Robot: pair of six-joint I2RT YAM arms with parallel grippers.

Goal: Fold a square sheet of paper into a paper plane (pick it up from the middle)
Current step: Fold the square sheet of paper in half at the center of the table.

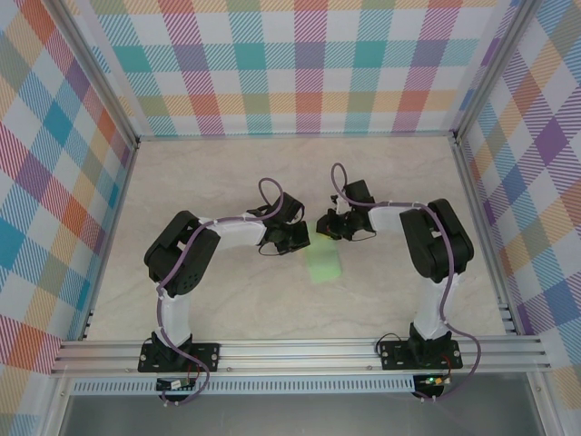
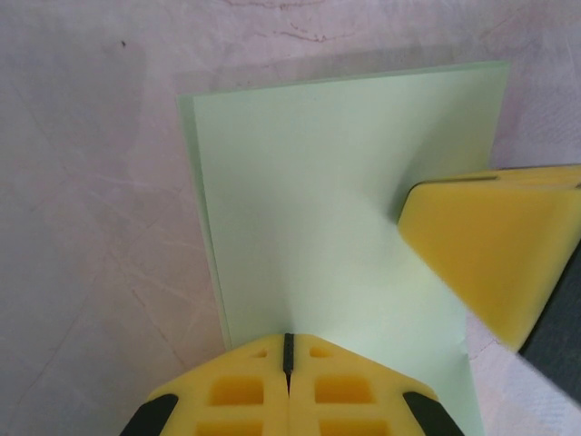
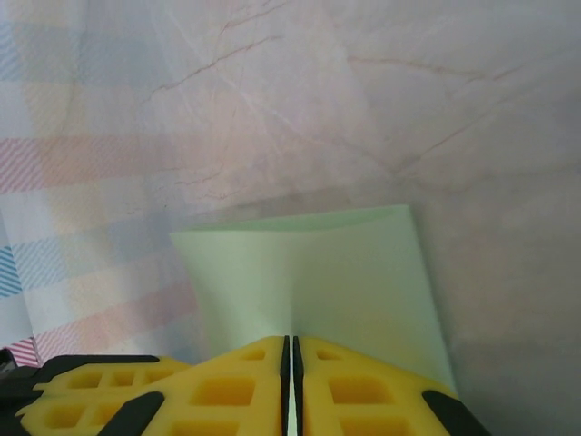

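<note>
The square sheet of paper (image 1: 322,262) is pale mint green and lies between the two arms near the table's middle. In the left wrist view the paper (image 2: 327,182) looks like a rectangle with a doubled layer along its left edge. My left gripper (image 2: 289,338) is shut and presses down on the sheet, and in the top view this gripper (image 1: 295,239) sits at the sheet's upper left. One yellow finger (image 2: 490,254) of the right gripper presses the sheet's right side. My right gripper (image 3: 291,341) is shut with the paper (image 3: 309,272) pinched between its pads; from above this gripper (image 1: 330,227) is at the sheet's top.
The tabletop (image 1: 236,173) is pale marble-patterned, closed in by plaid walls (image 1: 300,64) at the back and both sides. An aluminium rail (image 1: 300,352) runs along the near edge, carrying both arm bases. Purple cables loop over each arm.
</note>
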